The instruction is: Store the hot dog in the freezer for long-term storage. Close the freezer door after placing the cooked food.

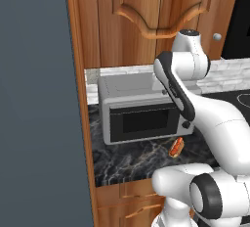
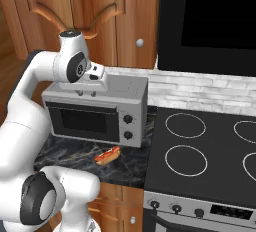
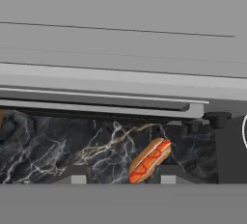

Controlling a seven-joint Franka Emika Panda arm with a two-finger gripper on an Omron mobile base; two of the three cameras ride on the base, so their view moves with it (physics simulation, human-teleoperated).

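The hot dog (image 1: pixel 176 147) (image 2: pixel 107 155) (image 3: pixel 150 160), a small orange-tan bun with a red sausage, lies on the black marble counter (image 1: pixel 132 160) just in front of the microwave's right end. My gripper (image 2: pixel 86 92) (image 3: pixel 121 177) hovers above the microwave's top near its front edge, well above the hot dog. It is open, its fingertips (image 3: pixel 77 175) wide apart with nothing held. The freezer (image 1: pixel 34 99) shows as a tall dark slate-grey panel at the far left. Its handle, black control rectangle and inside are out of view.
A grey microwave (image 1: pixel 139 108) (image 2: pixel 95 113) stands on the counter under brown wooden cabinets (image 1: pixel 146 11). A black stovetop (image 2: pixel 200 151) with ring burners lies to the right, below a black appliance (image 2: pixel 210 21). A wooden post (image 1: pixel 80 99) separates freezer and counter.
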